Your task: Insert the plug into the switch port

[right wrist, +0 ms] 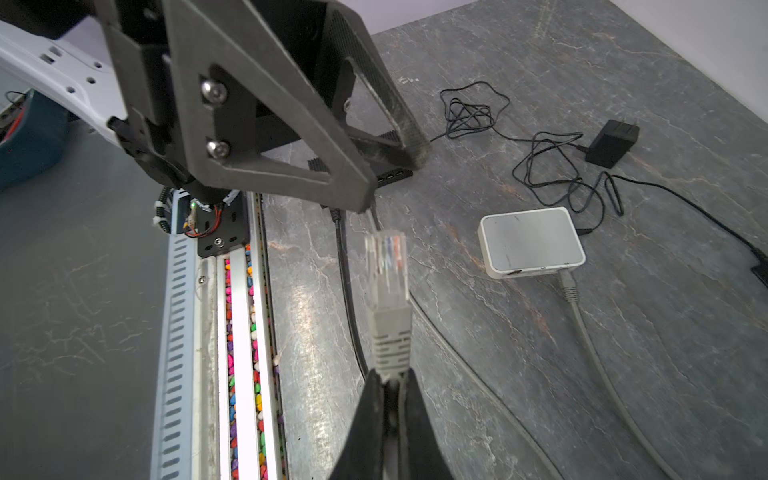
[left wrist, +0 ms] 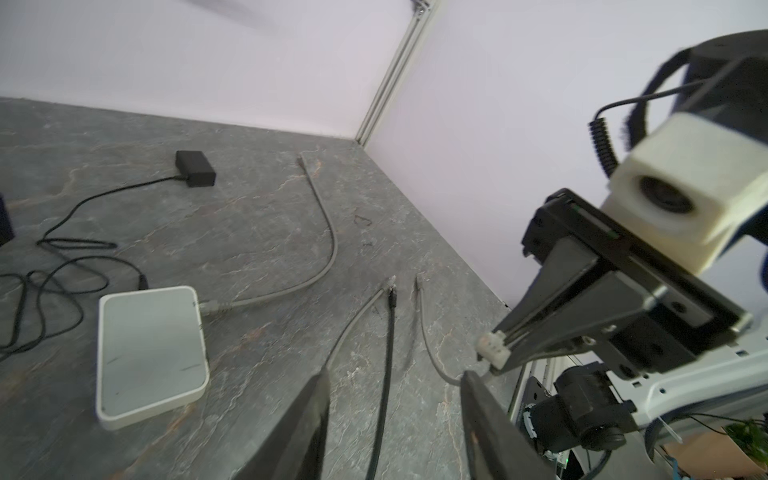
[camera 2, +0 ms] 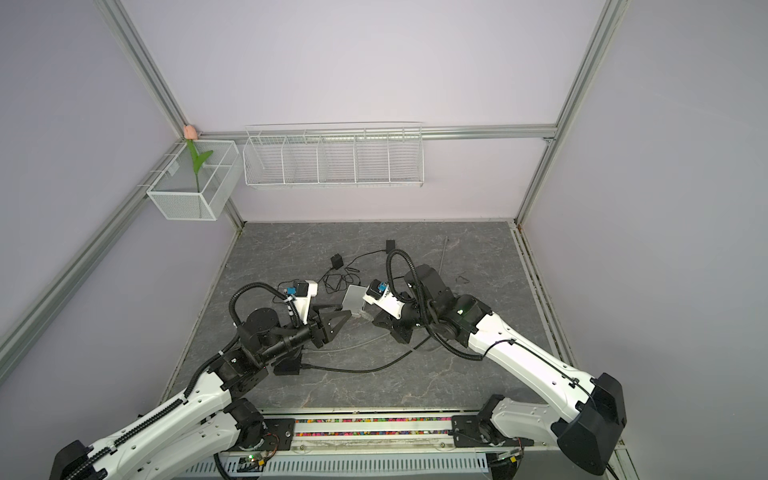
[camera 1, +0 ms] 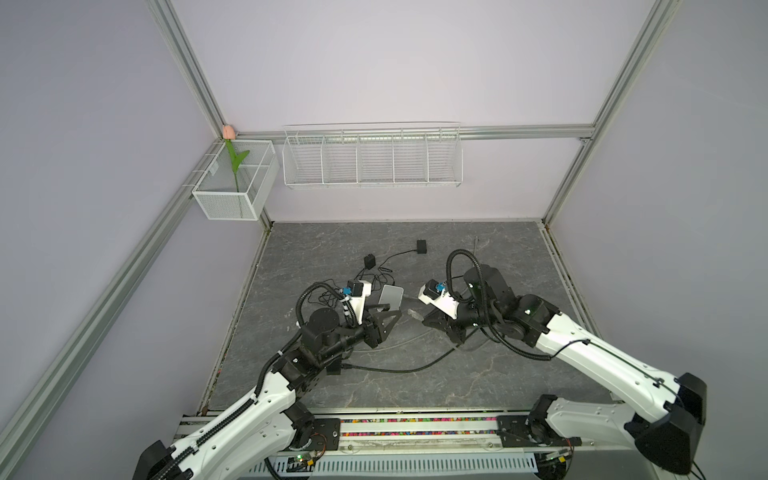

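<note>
Approach step: right hand (right wrist: pixel 390 378) clamped on plug (right wrist: pixel 386 266), near switch (right wrist: pixel 532 241); left hand (left wrist: pixel 392 380) parted, empty. Next, probably: align plug with switch, push in.

White switch (right wrist: pixel 532 241) — grey plug (right wrist: pixel 388 291), perhaps clear-tipped.

I can read no text, brand, number or sign anywhere in my views. The white switch (right wrist: pixel 532 241) carries only a few faint dark marks on its grey top face, too small to make out, and the black power adapter (right wrist: pixel 611 143) lying beyond the switch shows no legible print. Far behind the switch, the small white tag (camera 1: pixel 214 168) on the mesh basket (camera 1: pixel 224 203) is too small to read.
</note>
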You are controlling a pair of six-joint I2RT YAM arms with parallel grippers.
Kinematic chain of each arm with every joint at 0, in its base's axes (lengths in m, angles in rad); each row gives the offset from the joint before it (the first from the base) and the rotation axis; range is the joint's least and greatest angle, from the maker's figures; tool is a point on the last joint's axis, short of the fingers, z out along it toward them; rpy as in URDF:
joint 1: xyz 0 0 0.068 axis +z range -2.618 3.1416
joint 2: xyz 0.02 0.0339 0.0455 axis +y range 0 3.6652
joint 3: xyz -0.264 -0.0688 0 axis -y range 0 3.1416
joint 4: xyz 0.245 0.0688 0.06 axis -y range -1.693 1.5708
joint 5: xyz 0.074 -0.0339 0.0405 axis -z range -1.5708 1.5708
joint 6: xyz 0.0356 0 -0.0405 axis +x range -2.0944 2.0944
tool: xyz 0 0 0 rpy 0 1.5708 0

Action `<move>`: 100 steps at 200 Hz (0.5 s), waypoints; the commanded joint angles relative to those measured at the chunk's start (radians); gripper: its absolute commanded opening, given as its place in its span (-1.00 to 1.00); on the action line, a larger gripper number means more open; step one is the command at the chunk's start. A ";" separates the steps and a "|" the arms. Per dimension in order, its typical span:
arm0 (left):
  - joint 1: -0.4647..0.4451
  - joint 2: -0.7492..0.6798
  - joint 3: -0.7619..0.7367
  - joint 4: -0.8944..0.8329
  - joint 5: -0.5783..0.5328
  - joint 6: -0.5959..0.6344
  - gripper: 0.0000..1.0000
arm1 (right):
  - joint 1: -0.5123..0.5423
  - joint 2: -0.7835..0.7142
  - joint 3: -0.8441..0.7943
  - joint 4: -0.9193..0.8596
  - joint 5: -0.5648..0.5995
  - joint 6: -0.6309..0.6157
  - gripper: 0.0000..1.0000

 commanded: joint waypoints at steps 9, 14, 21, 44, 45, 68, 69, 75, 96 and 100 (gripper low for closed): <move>0.036 0.040 0.052 -0.117 -0.123 -0.014 -0.02 | 0.013 0.017 -0.014 0.010 0.123 -0.026 -0.87; 0.050 0.055 0.055 -0.128 -0.124 -0.024 -0.05 | 0.012 0.026 -0.011 0.006 0.145 -0.032 -0.87; 0.076 0.080 0.060 -0.138 -0.119 -0.041 -0.08 | 0.013 0.034 -0.009 0.001 0.164 -0.039 -0.87; 0.155 0.165 0.061 -0.130 -0.080 -0.099 -0.14 | 0.013 0.093 0.013 -0.020 0.242 -0.061 -0.87; 0.157 0.169 0.060 -0.129 -0.078 -0.099 -0.14 | 0.013 0.095 0.015 -0.021 0.247 -0.060 -0.87; 0.181 0.261 0.077 -0.117 -0.094 -0.102 -0.14 | 0.014 0.166 0.041 -0.036 0.339 -0.085 -0.87; 0.183 0.265 0.079 -0.117 -0.096 -0.102 -0.14 | 0.014 0.170 0.042 -0.038 0.343 -0.087 -0.87; 0.189 0.291 0.090 -0.121 -0.098 -0.101 -0.13 | 0.013 0.192 0.049 -0.043 0.358 -0.099 -0.87; 0.233 0.387 0.124 -0.109 -0.064 -0.112 -0.13 | 0.014 0.276 0.080 -0.055 0.424 -0.123 -0.87; 0.241 0.406 0.129 -0.103 -0.056 -0.113 -0.12 | 0.014 0.295 0.085 -0.055 0.436 -0.127 -0.87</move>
